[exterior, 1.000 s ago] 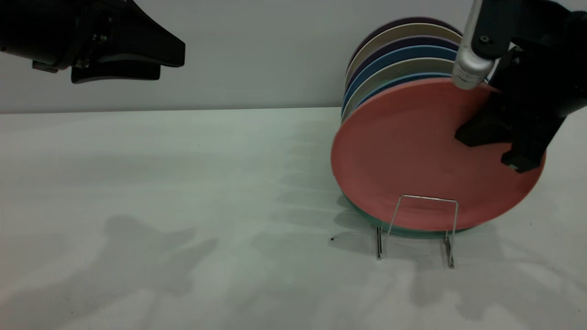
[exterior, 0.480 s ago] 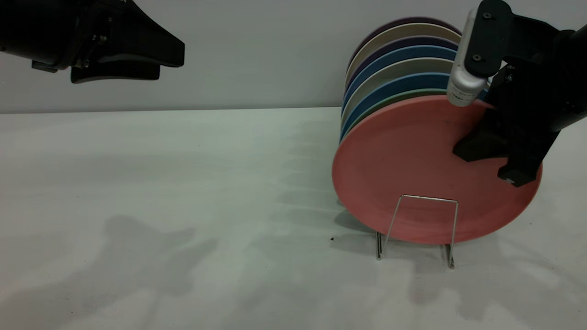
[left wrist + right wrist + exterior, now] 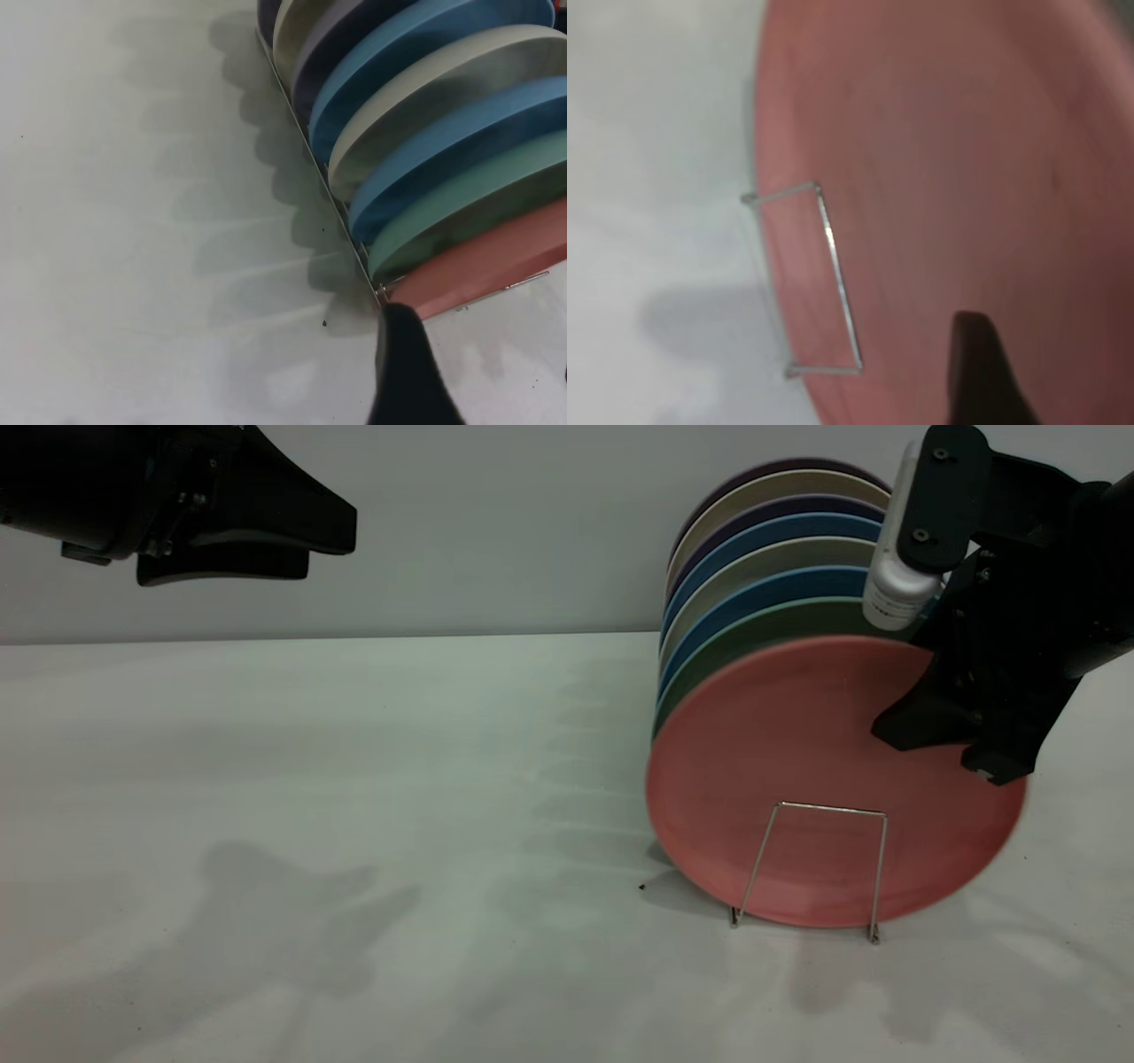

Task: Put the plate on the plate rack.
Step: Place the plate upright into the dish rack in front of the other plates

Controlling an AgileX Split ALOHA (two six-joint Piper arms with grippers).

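While the plate [image 3: 797, 779] stands in the plate rack [image 3: 811, 868], the right gripper [image 3: 961, 735] (grip unclear) overlaps its rim.

place: lab test bench | cues: bare white table [image 3: 354, 779], blank grey wall [image 3: 496, 522] (no furnishings)

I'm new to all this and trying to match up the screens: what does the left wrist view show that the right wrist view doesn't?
Only the left wrist view shows the row of other plates standing behind the pink one: teal-green, blue, beige and more beyond, plus a long side of the plate rack.

Only the right wrist view shows the pink plate's broad face up close, with the rack's front wire loop across it.

Both show the pink plate, some rack wire, the pale table and a dark fingertip of that arm's own hand.
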